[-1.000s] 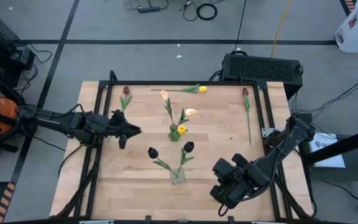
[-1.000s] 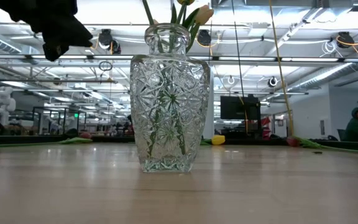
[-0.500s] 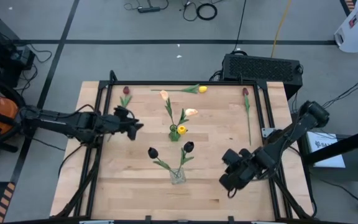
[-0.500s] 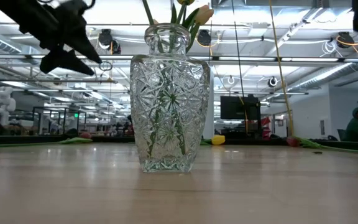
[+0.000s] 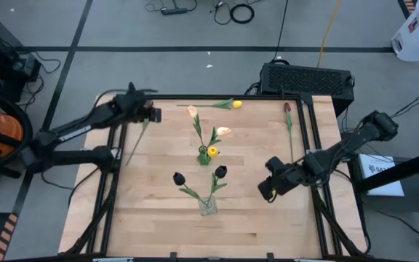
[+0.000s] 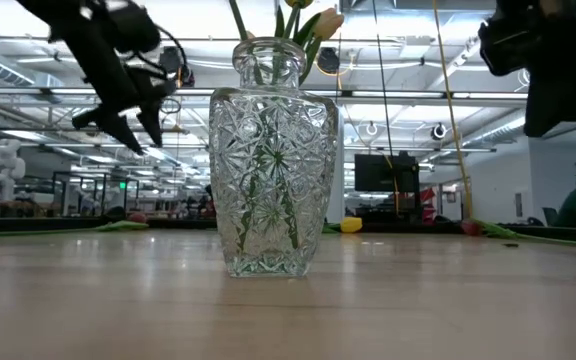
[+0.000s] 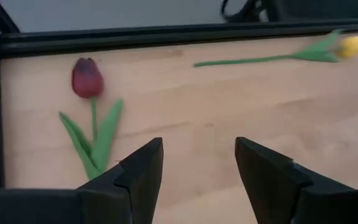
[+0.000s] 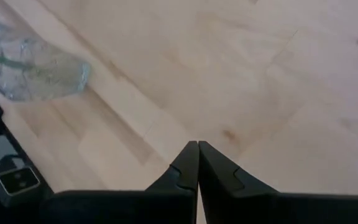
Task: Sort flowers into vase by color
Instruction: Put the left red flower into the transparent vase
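Only the left wrist view makes clear that the left gripper (image 7: pixel 197 165) hangs with its fingers spread and empty over the table's far left corner, just short of a maroon tulip (image 7: pixel 87 78) lying flat by the frame rail (from above, the arm covers that bloom).

In the high view two vases stand mid-table: a green vase (image 5: pixel 204 155) with three yellow and peach tulips (image 5: pixel 224 132), and nearer the front a clear glass vase (image 5: pixel 208 205) with two near-black tulips (image 5: pixel 179 178). Three more lie loose along the far edge: the maroon one, a yellow tulip (image 5: pixel 236 105), and a red tulip (image 5: pixel 286 108) towards the right.

The low view alone shows the glass vase's cut pattern and the room behind: ceiling lights, monitors, a person at far right.

The right gripper (image 8: pixel 197 158), by its own wrist view, is pressed shut on nothing above bare wood, right of the glass vase.

The wooden table (image 5: pixel 253 196) sits in a black frame on a grey floor.
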